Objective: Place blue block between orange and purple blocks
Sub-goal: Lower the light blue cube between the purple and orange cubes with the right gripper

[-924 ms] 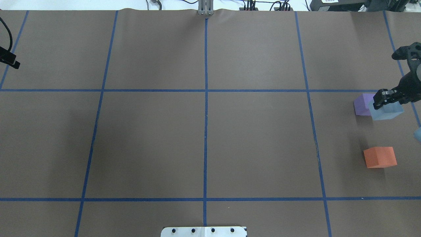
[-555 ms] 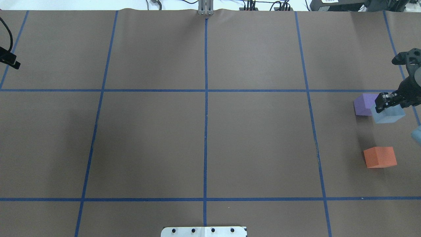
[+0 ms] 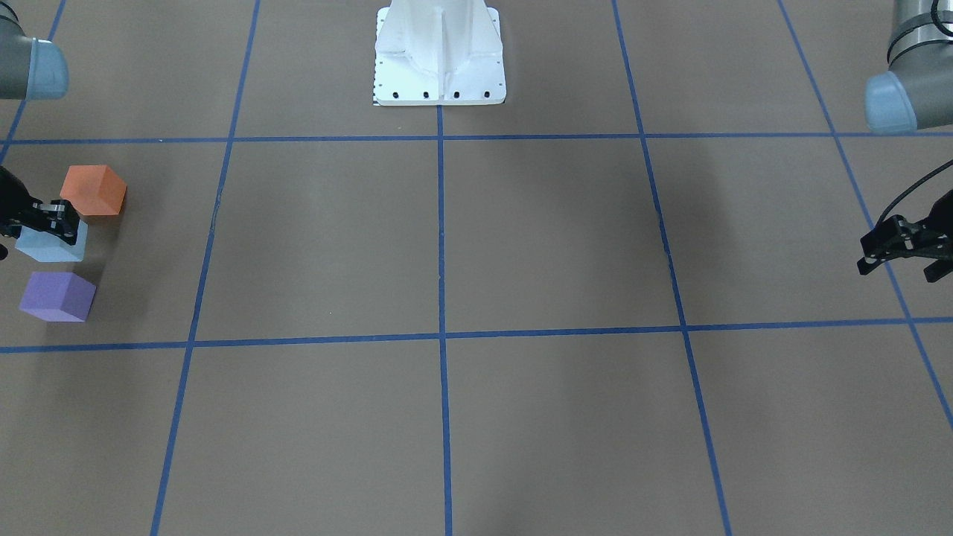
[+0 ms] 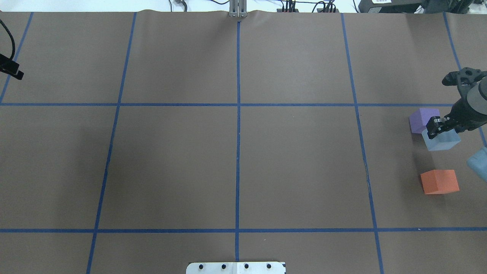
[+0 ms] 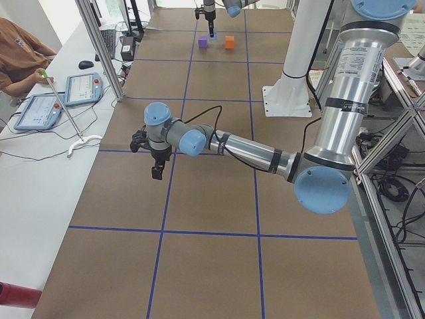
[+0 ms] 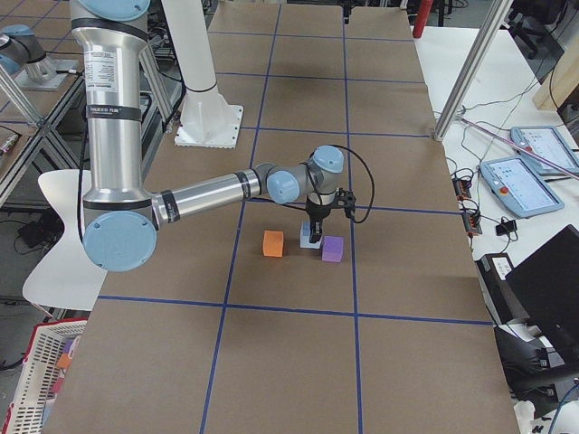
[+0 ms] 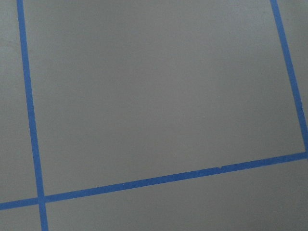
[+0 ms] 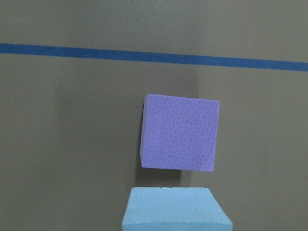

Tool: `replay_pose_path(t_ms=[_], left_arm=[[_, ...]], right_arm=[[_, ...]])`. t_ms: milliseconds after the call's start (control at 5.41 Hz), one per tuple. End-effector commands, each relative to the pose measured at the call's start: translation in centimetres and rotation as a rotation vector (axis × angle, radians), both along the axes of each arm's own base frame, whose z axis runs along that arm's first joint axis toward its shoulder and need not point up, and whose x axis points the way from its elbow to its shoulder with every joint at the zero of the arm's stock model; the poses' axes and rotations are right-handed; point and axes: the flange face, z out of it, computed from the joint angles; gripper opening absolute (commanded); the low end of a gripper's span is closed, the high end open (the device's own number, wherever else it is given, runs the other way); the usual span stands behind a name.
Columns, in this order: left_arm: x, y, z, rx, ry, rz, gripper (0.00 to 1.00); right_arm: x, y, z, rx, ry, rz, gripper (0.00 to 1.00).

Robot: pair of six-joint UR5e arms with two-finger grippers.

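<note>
My right gripper (image 4: 440,130) is shut on the light blue block (image 4: 443,140) and holds it low over the table, in the gap between the purple block (image 4: 423,120) and the orange block (image 4: 439,182). I cannot tell whether it touches the table. The front-facing view shows the same row: orange block (image 3: 93,190), blue block (image 3: 51,246), purple block (image 3: 58,296). In the right wrist view the purple block (image 8: 179,132) lies just beyond the blue block (image 8: 175,209). My left gripper (image 3: 897,272) hangs open and empty at the far left of the table.
The robot base (image 3: 439,52) stands at the table's middle near edge. Blue tape lines (image 4: 237,104) divide the brown table. My right arm's pale blue joint (image 4: 478,161) hangs near the orange block. An operator (image 5: 20,56) sits beside the table.
My right gripper has carried the blue block away from the purple block's side, towards the robot and slightly left, into the gap between purple and orange. The left arm has not moved.
</note>
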Motion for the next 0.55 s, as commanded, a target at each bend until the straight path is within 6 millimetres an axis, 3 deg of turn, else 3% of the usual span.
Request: replay_pose_path(t_ms=[0, 370], left_arm=[[0.0, 0.0, 0.0, 0.002, -0.002, -0.001, 1.00], [0.1, 0.0, -0.1, 0.004, -0.003, 0.000, 1.00]], right_arm=[[-1.5, 0.5, 1.6, -0.026, 0.016, -0.031, 0.00], [-2.7, 0.6, 1.5, -0.034, 0.005, -0.054, 0.00]])
